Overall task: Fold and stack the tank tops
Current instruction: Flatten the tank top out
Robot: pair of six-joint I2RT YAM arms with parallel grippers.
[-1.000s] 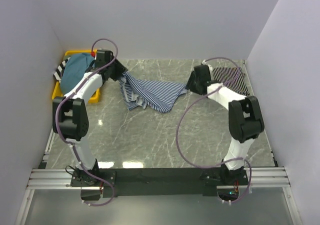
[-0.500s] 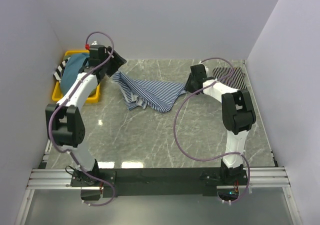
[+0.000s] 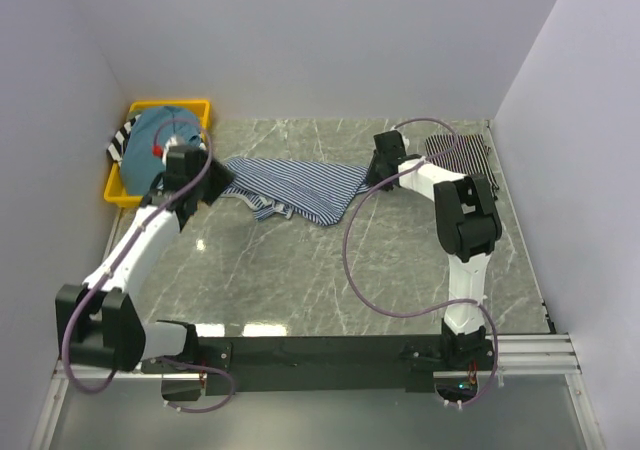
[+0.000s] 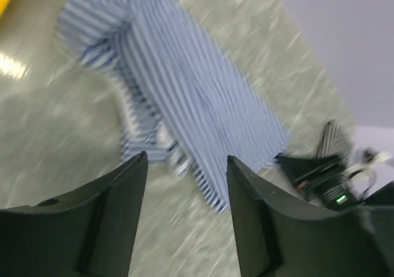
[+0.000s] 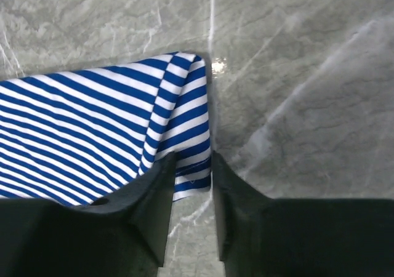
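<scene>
We found the left claw (image 4: 186, 159) with its fingers spread wide and nothing between them, hanging over the marble table (image 3: 300, 280). Ahead of it lay the blue-and-white striped tank top (image 4: 184, 86), spread loosely on the stone, its rumpled end near the fingertips but not touching them. At the far end of that top, the right claw (image 5: 192, 160) stood with its fingers at a narrow gap on either side of a hem corner. The striped cloth filled the gap, but we could not tell whether it was truly pinched. Behind the right claw lay the black tank top (image 3: 462, 153) with thin white stripes. Behind the left claw stood the yellow bin (image 3: 116, 192), holding the teal tank top (image 3: 150, 138).
</scene>
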